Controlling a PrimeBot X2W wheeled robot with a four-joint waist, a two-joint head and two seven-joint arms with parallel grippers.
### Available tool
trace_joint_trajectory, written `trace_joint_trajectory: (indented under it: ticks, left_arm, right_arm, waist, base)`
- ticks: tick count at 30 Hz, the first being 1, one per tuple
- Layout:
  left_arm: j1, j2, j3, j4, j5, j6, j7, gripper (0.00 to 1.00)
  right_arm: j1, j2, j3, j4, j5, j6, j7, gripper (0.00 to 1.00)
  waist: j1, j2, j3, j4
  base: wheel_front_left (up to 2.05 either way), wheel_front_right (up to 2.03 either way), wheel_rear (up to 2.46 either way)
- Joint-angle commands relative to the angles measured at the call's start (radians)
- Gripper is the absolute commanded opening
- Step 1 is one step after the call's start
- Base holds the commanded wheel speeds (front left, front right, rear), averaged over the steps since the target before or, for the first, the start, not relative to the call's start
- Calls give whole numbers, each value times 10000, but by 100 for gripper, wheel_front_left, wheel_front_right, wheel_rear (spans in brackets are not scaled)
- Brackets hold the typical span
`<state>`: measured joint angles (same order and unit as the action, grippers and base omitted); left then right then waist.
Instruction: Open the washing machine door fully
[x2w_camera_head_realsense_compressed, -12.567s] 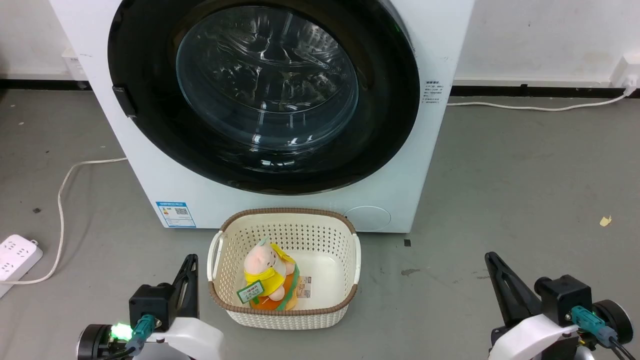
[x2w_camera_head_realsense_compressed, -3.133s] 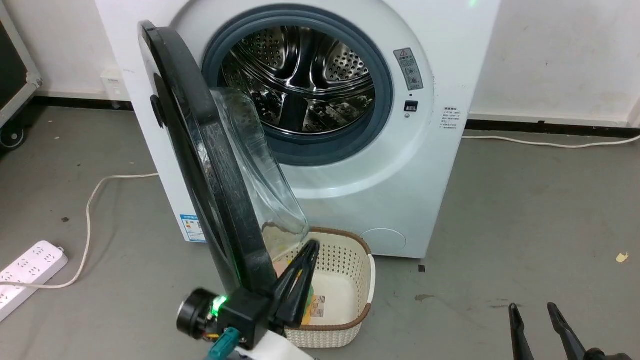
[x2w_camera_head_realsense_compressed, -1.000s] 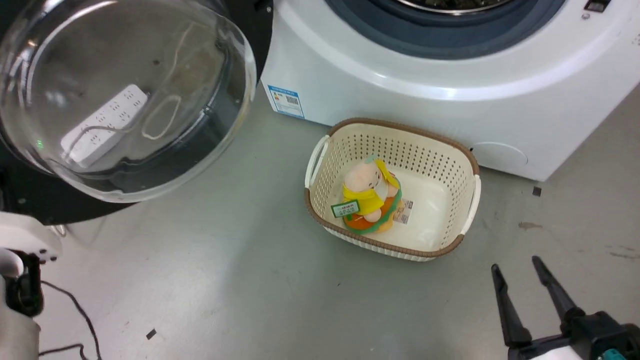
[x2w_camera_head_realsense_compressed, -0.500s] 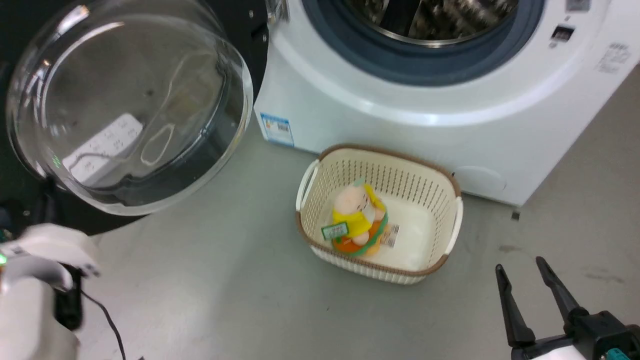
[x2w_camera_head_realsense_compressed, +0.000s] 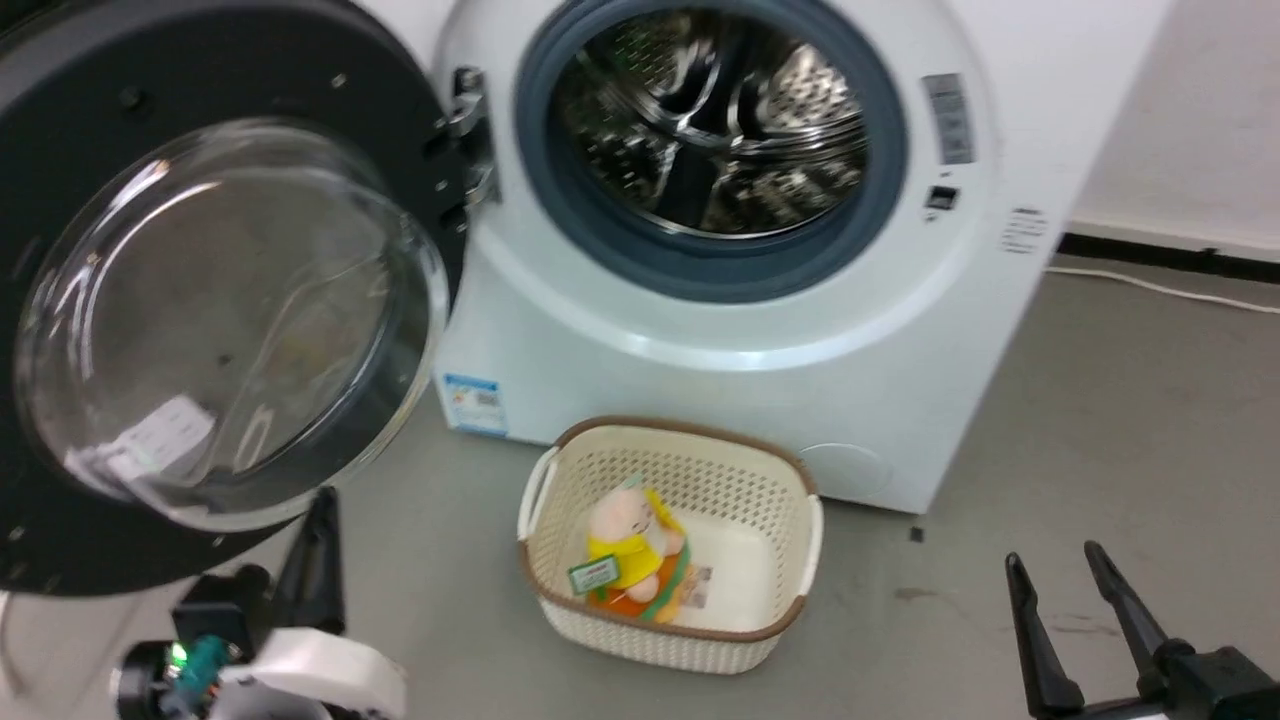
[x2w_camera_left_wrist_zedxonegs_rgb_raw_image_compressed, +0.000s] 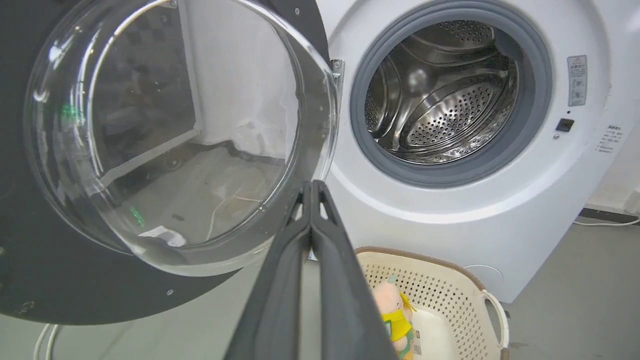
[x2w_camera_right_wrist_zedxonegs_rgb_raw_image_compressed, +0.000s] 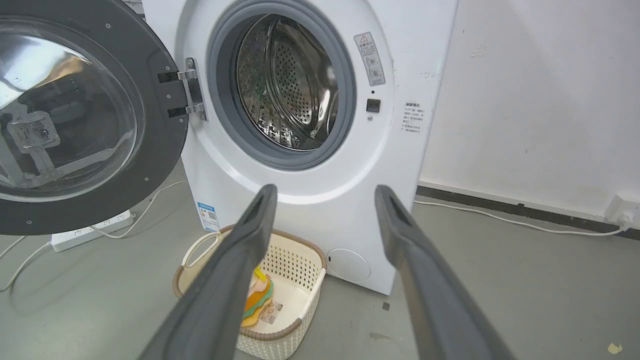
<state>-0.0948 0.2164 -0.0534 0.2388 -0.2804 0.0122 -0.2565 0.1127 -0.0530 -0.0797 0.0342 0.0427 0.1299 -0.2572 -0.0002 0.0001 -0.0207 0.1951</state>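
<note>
Bright, diffuse indoor light leaves only faint, soft shadows on the floor (x2w_camera_head_realsense_compressed: 1100, 400). The head view is smeared by motion blur, softest toward 7 o'clock, where a green indicator light (x2w_camera_head_realsense_compressed: 178, 655) glows. White streaks of glare cross the glass of the washing machine door (x2w_camera_head_realsense_compressed: 230, 300) at 9 o'clock. The steel drum (x2w_camera_head_realsense_compressed: 710, 120) glints at 12. Both wrist views are sharp, with slight wide-angle bowing at their edges.

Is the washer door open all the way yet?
Looks done: the washing machine door is swung wide on its hinge, leaving the drum mouth uncovered. In hand: nothing; the left gripper is shut by the door's rim, the right gripper open. Left: probably nothing.
</note>
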Motion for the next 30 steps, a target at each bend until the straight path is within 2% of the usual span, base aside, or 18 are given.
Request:
trace_joint_trajectory:
  ticks: [1,5,6,7,11,16,30]
  left_arm:
    - [231,-128,-82,-208,101,76,-51,0]
    - [847,-413,-425,-761,305,165,-52,0]
    - [990,-453,-500,-868,410,200,-52,62]
    - [1125,-526,-552,-965,507,276,-52,100]
    - [1623,-718,-752,-1161,904,499,-52,100]
    - [2022,-897,-923,-1077,1099,539,-52,100]
    - [2182,-1134,-927,-920,1481,638,-53,100]
  right_arm:
    - [138,26,-13,-18,110,8,-42,100]
    - [308,27,15,17,240,8,-43,100]
    - [345,27,43,31,269,8,-43,100]
    - [381,27,66,42,304,8,-43,100]
    - [522,27,163,83,410,8,-44,100]
    - [662,27,223,121,490,8,-44,100]
    - [685,28,223,281,574,8,-45,100]
  waist:
    - [2,-1,-353,-417]
    - [2,-1,-509,-780]
    - [2,-1,-536,-876]
    - [2,-1,-565,-967]
    - [2,-1,-652,-1304]
    - [2,-1,-717,-1542]
    - [2,-1,-788,-1628]
  base:
    - [0,0,0]
    - [0,0,0]
    - [0,0,0]
    - [0,0,0]
    - [0,0,0]
    - [0,0,0]
    - [0,0,0]
